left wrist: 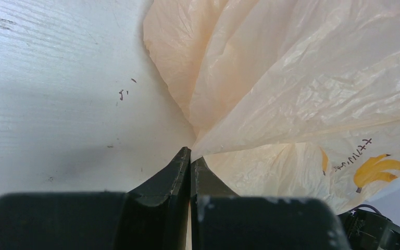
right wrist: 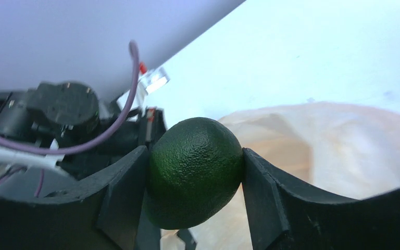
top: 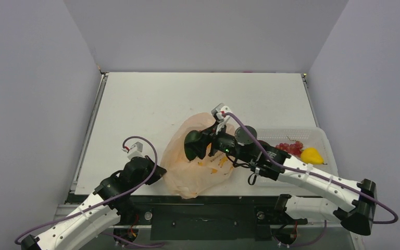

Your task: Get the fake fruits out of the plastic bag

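Observation:
The peach-orange plastic bag (top: 200, 166) printed with bananas lies crumpled near the table's front edge; it also fills the right half of the left wrist view (left wrist: 291, 94). My left gripper (top: 158, 173) is shut on the bag's left edge, fingertips pinching the film (left wrist: 190, 156). My right gripper (top: 194, 146) is shut on the dark green avocado-shaped fruit (right wrist: 195, 172) and holds it above the bag; the fruit shows in the top view (top: 190, 145). The string of red berries (top: 290, 148) and the yellow piece (top: 312, 155) lie in the white tray. Other fruits are hidden.
The white perforated tray (top: 317, 134) sits at the right, under the right arm. The left arm and its purple cable (top: 135, 140) lie at the front left. Grey walls surround the white table (top: 187, 94).

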Motion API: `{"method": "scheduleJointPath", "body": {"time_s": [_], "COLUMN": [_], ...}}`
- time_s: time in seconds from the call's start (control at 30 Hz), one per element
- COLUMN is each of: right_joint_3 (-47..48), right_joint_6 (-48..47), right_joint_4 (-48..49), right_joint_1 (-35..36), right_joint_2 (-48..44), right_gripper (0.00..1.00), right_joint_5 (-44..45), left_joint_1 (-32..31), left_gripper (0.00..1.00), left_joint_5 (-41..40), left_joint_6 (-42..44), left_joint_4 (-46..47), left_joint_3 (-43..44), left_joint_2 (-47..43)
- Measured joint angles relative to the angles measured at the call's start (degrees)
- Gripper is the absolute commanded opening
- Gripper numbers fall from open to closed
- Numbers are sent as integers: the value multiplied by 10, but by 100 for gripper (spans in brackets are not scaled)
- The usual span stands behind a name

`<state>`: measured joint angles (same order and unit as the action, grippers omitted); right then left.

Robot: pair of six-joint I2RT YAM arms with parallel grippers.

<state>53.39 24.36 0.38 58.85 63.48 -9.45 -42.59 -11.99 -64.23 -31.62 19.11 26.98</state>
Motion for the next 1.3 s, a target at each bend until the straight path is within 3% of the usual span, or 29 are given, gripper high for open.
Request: {"method": "scheduleJointPath", "body": {"time_s": [0.17,0.37,0.73,1.1,1.3], "right_joint_3": [-11,-61,-109,-101,-101], "right_joint_6": [-19,5,85,211,280], "right_joint_4": [-4,-26,-125,-354,-480], "right_joint_1": [-23,-146,-404,-556,-585], "right_joint_2": [-87,-176,-281,-156,-139], "right_gripper": [0,0,0,0,0], "right_joint_5": [144,268,313,327,367], "left_joint_1": [0,0,3,3,3], "left_gripper": [0,0,0,0,0], "left_joint_5": [0,4,9,15,16], "left_joint_6": [-1,-1,0,3,3], "left_joint_4": [-2,0,2,11,14], "left_joint_3": [-1,-5,-10,-10,-10], "left_joint_2": [-3,-2,5,21,17]}}
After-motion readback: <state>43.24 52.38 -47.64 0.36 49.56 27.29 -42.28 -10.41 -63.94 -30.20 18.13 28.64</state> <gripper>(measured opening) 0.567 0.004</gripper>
